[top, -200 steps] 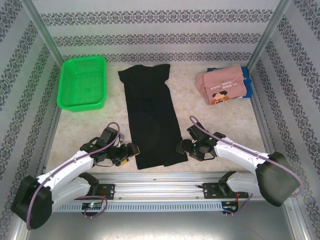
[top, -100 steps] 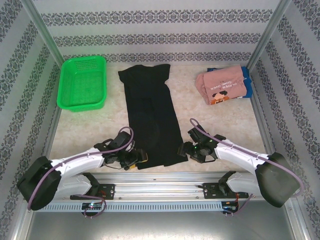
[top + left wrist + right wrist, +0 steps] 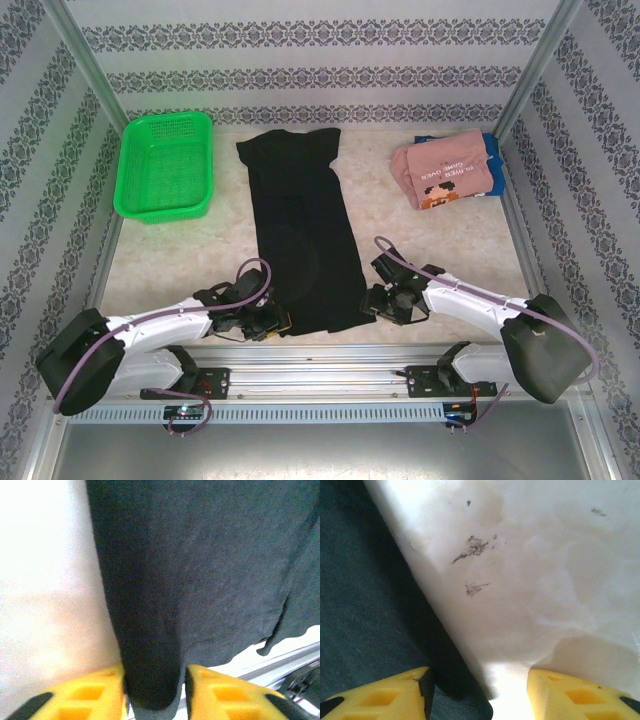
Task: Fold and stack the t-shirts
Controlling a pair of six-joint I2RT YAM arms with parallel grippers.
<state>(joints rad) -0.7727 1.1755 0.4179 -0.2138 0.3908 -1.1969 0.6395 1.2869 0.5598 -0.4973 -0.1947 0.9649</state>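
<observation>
Black shirt: lies flat on the tabletop, centre of the work area, folded into a long narrow strip. Long axis runs near to far, slightly skewed, with the near end shifted to the right. The wider end with the sleeves points to the far wall. The hem end points to the arm bases and stops just short of the near edge.

Left gripper: at the near-left corner of the black shirt. In the left wrist view a raised fold of the dark cloth fills the gap between the yellow fingers and touches both. Closing on the black shirt.

Right gripper: at the near-right corner of the same shirt. In the right wrist view the fingers stand well apart. The shirt's edge lies beside the left one, with bare tabletop across the rest of the gap. Jaws apart, nothing held.

Pink shirt: folded, far right, lettering up, resting on the blue shirt, which shows at its far and right sides.

Basket: green, far left, well apart from the shirts.
</observation>
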